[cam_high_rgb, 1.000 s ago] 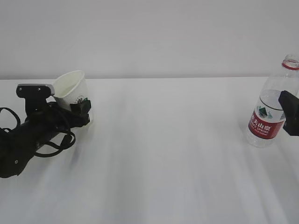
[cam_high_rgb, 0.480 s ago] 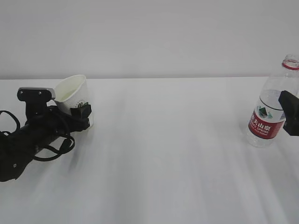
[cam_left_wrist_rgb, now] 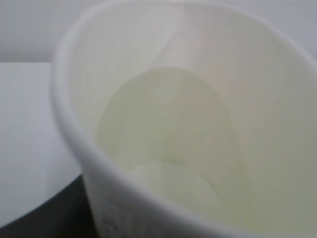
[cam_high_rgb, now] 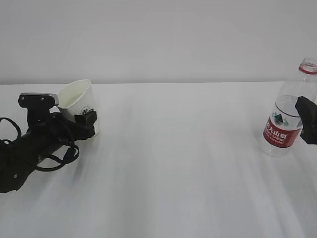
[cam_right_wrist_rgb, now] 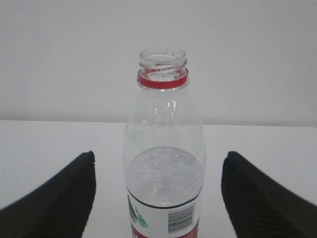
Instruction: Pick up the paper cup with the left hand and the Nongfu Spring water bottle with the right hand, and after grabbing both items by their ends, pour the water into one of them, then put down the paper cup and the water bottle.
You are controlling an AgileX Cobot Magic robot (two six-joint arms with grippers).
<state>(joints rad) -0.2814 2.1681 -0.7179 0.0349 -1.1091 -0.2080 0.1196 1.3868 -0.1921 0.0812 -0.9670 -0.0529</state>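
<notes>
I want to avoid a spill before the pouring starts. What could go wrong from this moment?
1. The small white paper cup is tilted in the left black gripper; its thin wall may deform or slip.
2. The clear plastic bottle with a red label has no cap, so a bump from the open right gripper could tip it and spill the water.
</notes>
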